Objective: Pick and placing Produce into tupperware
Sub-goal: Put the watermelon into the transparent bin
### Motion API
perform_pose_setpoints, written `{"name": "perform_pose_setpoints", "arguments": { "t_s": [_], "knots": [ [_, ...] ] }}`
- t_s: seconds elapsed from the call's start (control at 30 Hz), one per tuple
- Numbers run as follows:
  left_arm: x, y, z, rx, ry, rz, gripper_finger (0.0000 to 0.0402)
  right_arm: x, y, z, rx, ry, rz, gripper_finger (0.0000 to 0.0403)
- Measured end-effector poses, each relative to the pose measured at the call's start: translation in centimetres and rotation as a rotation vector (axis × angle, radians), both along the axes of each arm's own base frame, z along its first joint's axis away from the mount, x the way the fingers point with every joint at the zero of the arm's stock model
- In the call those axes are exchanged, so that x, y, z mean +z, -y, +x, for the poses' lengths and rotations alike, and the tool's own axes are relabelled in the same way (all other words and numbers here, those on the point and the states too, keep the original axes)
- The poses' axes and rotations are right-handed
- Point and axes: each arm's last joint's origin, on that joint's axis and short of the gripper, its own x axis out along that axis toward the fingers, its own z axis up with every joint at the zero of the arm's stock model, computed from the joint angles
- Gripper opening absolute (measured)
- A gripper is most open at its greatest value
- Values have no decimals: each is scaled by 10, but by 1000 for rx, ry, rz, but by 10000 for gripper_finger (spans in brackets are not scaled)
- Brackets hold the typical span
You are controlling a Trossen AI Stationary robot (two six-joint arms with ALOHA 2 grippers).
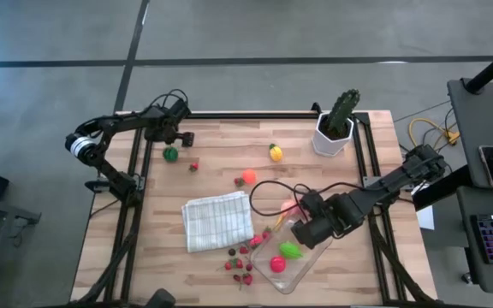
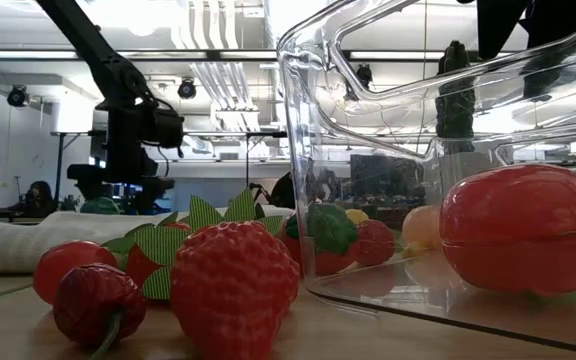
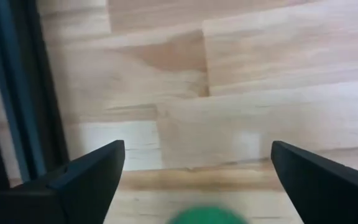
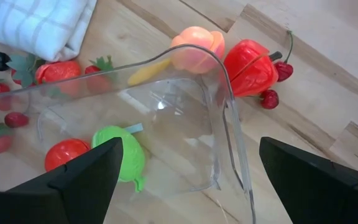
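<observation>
Tupperware: the clear tupperware lies near the table's front edge, just beside the folded checked cloth, on the side away from the left arm.
Open room: bare wood stretches between the cloth and the table's far edge; the table is also free between the cloth and the left arm's side rail.
Inside the tupperware: two pieces, one green and one pink-red.
Loose produce by the tupperware: a cluster of red strawberries and small berries sits between the cloth's front corner and the tupperware; the exact count cannot be told.
Produce farther off: five pieces, a green one, two small red ones, a yellow one, an orange-pink one.
Cactus: one, in a white pot at the far corner beyond the tupperware.
Right gripper: the right gripper hovers over the tupperware's rim, jaws wide, holding nothing.
Left gripper: the left gripper hangs just beside the green piece, jaws wide, empty.
Right wrist view only: a red pepper with cherries touching it outside the tupperware wall.
Low view only: strawberries pressed close against the tupperware's wall.
</observation>
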Motion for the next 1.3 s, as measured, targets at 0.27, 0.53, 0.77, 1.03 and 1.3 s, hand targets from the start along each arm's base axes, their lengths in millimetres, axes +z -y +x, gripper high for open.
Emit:
{"name": "perform_pose_setpoints", "arguments": {
  "t_s": [0.27,0.53,0.77,1.03,1.3],
  "knots": [
    [-2,14,3,-74,100,-200,391,0,0,0,1,1,2,370],
    [11,44,-2,-188,-69,-284,391,0,0,0,7,0,0,370],
    [16,72,-3,-209,43,-334,391,0,0,0,22,0,-8,370],
    [1,109,-11,-192,65,-421,391,0,0,0,25,2,-12,370],
    [-1,131,-12,-189,75,-447,391,0,0,0,32,3,-12,370]
  ]
}}
